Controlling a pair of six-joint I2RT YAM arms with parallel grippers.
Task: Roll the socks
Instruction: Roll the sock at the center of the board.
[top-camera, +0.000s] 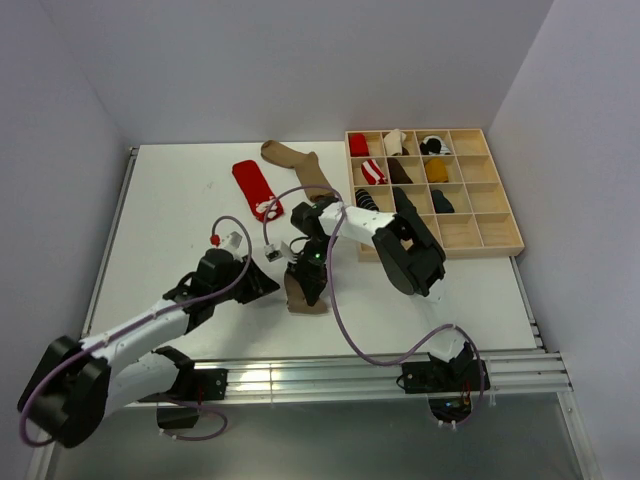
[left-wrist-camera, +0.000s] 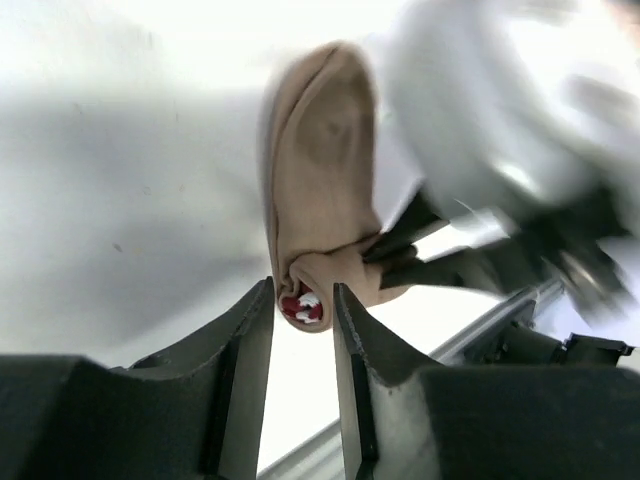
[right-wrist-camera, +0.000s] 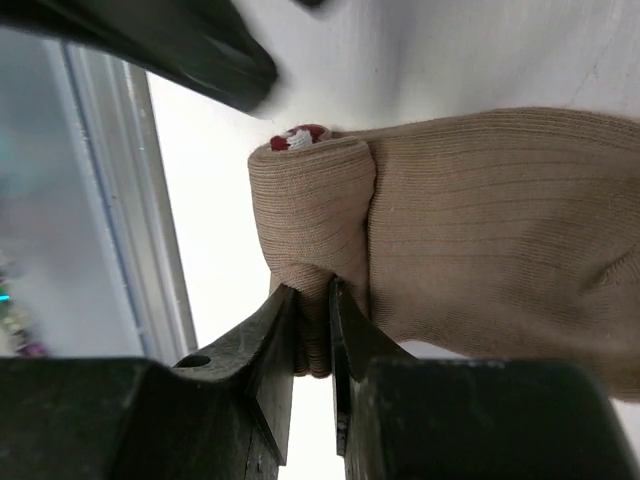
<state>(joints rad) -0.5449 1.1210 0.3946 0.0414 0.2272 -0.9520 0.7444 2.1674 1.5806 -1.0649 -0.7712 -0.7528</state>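
Near edge of the bench (top-camera: 180, 200), centre: the tan sock (right-wrist-camera: 480, 230) lies partly rolled, its maroon-and-white cuff (right-wrist-camera: 295, 137) tucked inside the roll and peeping out at one end.

Your right pincer (right-wrist-camera: 312, 310) is closed tight on the roll, pinching a fold of tan fabric between its fingers. Your left pincer (left-wrist-camera: 302, 295) stands parted and has hold of nothing. The cuff end of the roll sits right at its fingertips, in line with the gap but not gripped.

The relation to watch is the sock's long axis. Seen from the left pincer, the unrolled length runs straight ahead, away from the near edge. Seen from the right pincer, it stretches off sideways. Both arms are at the roll, but only the right one is gripping it, so the roll probably depends on that one pinch until the left closes.

Further back on the bench, well apart from this, lie a red sock (top-camera: 257, 188) and a second tan sock (top-camera: 295, 160). The wooden tray (top-camera: 520, 245) on the right holds finished bundles in several compartments.
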